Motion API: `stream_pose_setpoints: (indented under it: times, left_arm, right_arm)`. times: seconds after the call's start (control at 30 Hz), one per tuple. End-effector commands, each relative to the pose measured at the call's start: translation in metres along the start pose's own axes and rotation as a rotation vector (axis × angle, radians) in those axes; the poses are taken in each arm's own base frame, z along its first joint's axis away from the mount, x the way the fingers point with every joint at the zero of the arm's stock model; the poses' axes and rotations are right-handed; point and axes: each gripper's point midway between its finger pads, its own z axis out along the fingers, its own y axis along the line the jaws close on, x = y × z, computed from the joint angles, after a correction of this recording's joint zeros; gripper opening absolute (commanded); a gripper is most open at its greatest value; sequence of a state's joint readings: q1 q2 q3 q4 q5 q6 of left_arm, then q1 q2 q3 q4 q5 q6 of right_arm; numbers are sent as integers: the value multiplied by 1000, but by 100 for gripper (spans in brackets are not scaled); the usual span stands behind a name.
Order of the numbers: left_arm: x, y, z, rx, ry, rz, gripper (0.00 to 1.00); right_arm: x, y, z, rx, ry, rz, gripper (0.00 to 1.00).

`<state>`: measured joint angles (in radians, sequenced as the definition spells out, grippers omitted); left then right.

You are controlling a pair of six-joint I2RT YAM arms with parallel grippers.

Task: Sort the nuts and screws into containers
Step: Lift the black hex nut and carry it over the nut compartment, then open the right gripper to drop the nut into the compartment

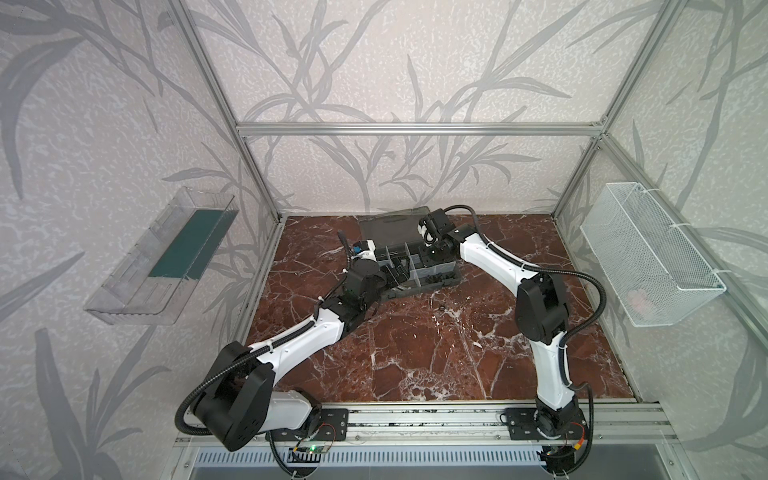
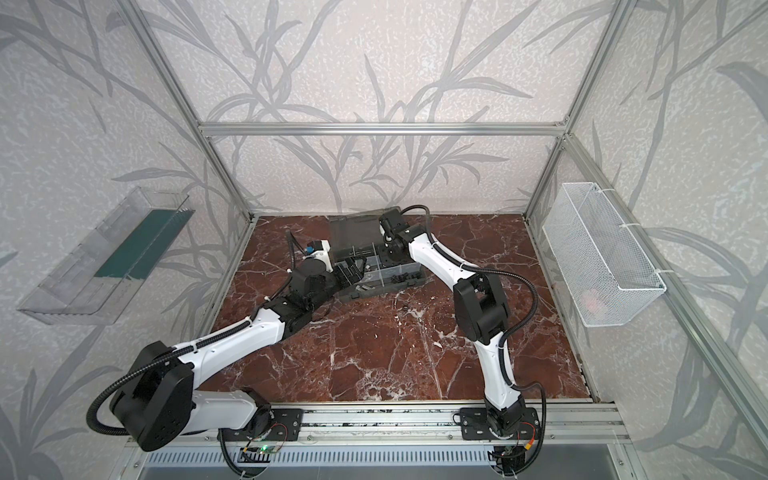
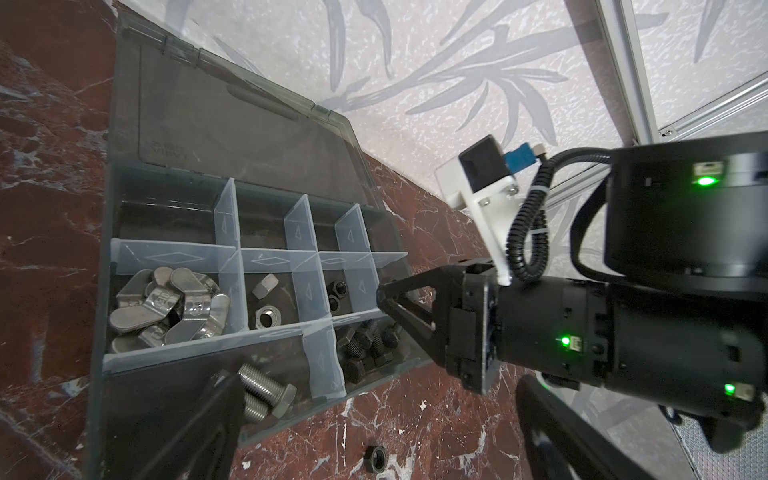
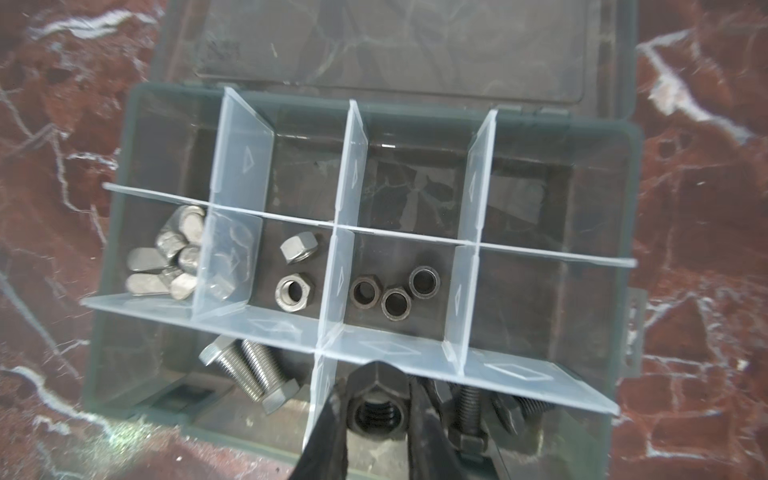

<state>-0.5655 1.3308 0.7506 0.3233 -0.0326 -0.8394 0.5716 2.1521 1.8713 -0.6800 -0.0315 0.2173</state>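
Right gripper (image 4: 376, 419) over the case (image 4: 623, 174), clamped on a black nut (image 4: 374, 384).
It seems to hang over the black bolts (image 4: 469, 399); left gripper (image 1: 395, 272) gapes at the case's front edge; a loose nut (image 3: 374, 457) lies outside.

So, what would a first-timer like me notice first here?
Probably the white-and-black left arm and right arm meeting over a dark grey organizer case at the far middle of the red marble table. Over the case, the right gripper pinches a black nut, while silver wing nuts gleam in an end compartment.
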Motion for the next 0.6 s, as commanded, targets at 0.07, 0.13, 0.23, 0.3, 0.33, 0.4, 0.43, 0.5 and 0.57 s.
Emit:
stream_pose_setpoints:
  times: [0.07, 0.13, 0.23, 0.3, 0.33, 0.4, 0.43, 0.5, 0.57]
  left_arm:
    - [-10, -4, -5, 19, -34, -17, 99]
    - [-10, -3, -4, 18, -34, -21, 99]
    - [-9, -2, -4, 19, -29, -25, 99]
    - [-9, -3, -4, 23, -28, -28, 99]
    - [-10, -3, -4, 23, -30, -30, 99]
    - [-10, -3, -4, 24, -30, -31, 99]
    - [-9, -3, -3, 23, -29, -30, 99]
    - [-10, -3, -3, 23, -31, -32, 99]
    - [-9, -3, -3, 27, -27, -35, 99]
  right_arm:
    - [4, 4, 17, -7, 35, 13, 19]
    - [5, 2, 23, 0, 44, 11, 21]
    - [8, 1, 30, 5, 59, 11, 24]
    - [8, 0, 33, 9, 59, 11, 26]
    - [10, 0, 34, 10, 65, 12, 26]
    - [11, 0, 35, 9, 67, 14, 29]
    - [11, -1, 36, 10, 69, 16, 30]
    - [10, 0, 35, 9, 66, 16, 33]
    - [9, 0, 32, 8, 61, 15, 36]
